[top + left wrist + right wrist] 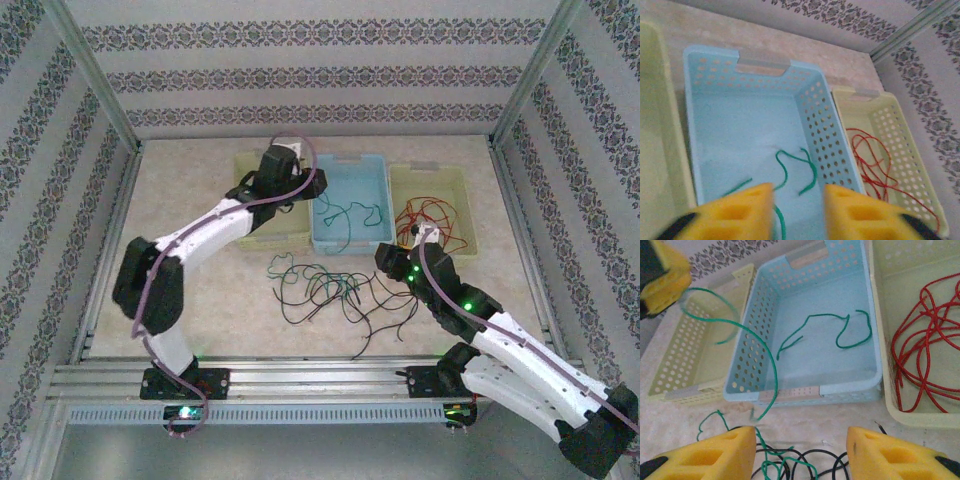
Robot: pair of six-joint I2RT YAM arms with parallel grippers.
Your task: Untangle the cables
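A left yellow basket [695,360] is sitting against the left side of the blue basket [350,245]. The left gripper [799,205] is hovering above the blue basket's left part with its fingers standing apart. A green strand is running through the gap close to one finger, and I cannot tell whether it is touching. Loose green cables [825,315] are lying on the blue basket's floor. One long green cable [775,375] is arcing from beside the left gripper, over the inside of the blue basket, to its front wall. On the table [200,290] in front of it, black cables [330,290] are sprawling in a loose tangle with green strands mixed in. The right gripper [801,440] is hanging just in front of the blue basket's near right corner, fingers wide apart and clamping nothing. Red cables [912,357] are lying coiled in the right yellow basket [910,260], which is sitting against the blue basket's right side.
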